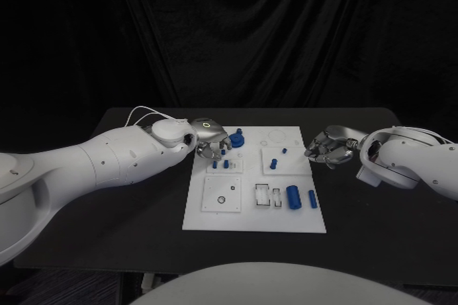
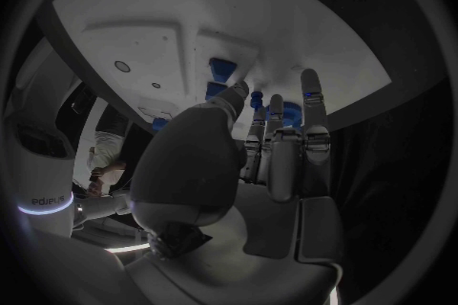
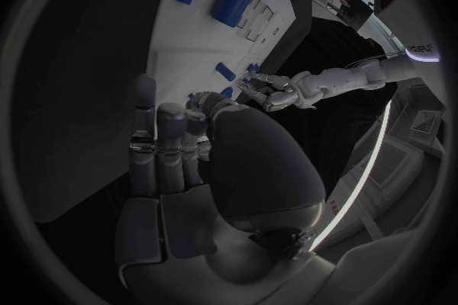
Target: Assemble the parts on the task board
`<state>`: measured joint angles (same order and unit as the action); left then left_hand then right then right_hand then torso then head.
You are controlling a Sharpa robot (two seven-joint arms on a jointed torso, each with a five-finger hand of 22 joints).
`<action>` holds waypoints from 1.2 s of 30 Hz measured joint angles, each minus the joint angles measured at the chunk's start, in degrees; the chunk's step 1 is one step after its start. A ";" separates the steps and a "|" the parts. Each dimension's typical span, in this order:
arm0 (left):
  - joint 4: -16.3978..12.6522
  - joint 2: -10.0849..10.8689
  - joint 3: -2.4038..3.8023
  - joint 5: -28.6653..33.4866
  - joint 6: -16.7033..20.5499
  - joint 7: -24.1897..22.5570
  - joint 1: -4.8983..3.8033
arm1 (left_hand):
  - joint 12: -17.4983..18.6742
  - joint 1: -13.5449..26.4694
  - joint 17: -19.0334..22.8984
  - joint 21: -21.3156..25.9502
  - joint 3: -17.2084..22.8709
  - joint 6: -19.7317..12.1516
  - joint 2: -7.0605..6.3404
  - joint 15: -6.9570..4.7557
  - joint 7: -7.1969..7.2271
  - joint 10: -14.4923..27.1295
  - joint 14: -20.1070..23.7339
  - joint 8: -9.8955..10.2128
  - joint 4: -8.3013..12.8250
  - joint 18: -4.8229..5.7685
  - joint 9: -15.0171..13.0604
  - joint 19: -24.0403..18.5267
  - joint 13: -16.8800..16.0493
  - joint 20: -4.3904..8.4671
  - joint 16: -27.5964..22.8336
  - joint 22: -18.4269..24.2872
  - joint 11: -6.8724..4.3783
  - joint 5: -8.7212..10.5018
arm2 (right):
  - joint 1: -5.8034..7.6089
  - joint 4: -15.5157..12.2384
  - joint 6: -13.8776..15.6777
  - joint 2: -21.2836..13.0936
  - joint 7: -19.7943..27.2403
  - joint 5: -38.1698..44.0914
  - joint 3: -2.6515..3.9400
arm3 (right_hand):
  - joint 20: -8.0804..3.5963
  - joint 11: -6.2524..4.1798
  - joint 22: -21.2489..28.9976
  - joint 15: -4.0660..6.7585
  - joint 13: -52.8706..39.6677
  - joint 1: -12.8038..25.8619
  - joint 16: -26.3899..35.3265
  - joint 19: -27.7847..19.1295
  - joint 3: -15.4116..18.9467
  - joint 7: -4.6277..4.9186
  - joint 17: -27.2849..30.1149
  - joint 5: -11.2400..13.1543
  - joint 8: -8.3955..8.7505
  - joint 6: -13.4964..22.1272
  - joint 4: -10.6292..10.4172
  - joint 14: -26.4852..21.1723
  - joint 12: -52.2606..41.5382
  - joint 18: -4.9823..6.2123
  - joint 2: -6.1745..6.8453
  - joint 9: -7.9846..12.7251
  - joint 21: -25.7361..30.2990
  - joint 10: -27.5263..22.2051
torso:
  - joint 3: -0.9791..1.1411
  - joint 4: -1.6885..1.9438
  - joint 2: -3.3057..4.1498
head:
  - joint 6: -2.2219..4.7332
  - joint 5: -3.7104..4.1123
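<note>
Left hand (image 1: 212,141) extended forward from the left arm (image 1: 105,161), fingers (image 2: 312,103) bent down, holding nothing. Right hand (image 1: 329,148) on the right arm (image 1: 420,163), fingers curled inward, empty.

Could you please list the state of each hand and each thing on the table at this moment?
Left hand: over the board's far left corner, fingers down among the blue parts there; whether it grips one cannot be told.
Right hand: beside the board's right edge, fingers curled, holding nothing.
White board: flat on the table.
Large blue cylinder: lying on the board.
Thin blue cylinder: lying beside it.
</note>
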<state>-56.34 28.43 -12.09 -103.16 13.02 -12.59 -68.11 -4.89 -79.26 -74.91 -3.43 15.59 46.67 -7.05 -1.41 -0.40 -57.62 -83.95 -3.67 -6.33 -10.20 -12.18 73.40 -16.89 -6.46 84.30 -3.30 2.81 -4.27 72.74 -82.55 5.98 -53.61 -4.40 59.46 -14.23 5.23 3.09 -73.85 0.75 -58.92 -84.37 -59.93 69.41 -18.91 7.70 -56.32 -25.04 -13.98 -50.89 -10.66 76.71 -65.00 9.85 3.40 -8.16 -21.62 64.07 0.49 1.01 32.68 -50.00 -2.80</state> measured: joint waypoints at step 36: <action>-26.77 24.91 0.00 68.75 5.56 -22.26 -5.99 | -8.41 -9.59 53.72 3.24 -4.95 -0.41 7.60 13.07 -3.93 23.95 47.79 -0.15 -7.66 0.01 3.99 -72.80 0.45 -10.92 -57.08 3.16 6.96 -24.28 | 8.62 -1.21 2.39 3.41 -2.91 12.45 0.04 | 0.30 1.56 -1.10 -1.02 21.68 -3.25 -19.33 9.11 -3.80 1.43 -18.37 2.22 1.00 0.22 5.54 7.19 23.33 -2.74 3.85 1.13 -27.89 -19.78 | -0.86 1.05 -0.44 | 0.00 3.08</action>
<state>-83.10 53.34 -12.09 -34.41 18.58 -34.85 -74.10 -13.30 -88.85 -21.19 -0.19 10.63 46.26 0.55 11.66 -4.33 -33.68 -36.16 -3.81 -13.99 -10.20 -8.19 0.61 -16.44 -17.38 27.22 -0.15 9.77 -28.56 81.36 -83.76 8.37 -50.20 -7.31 71.92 -14.18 5.53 4.64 -74.95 -0.26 -37.23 -87.62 -79.26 78.53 -22.72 9.14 -74.68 -22.81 -12.98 -50.67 -5.13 83.89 -41.67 7.11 7.26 -7.03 -49.51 44.29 -0.36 2.06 32.24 -50.00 0.28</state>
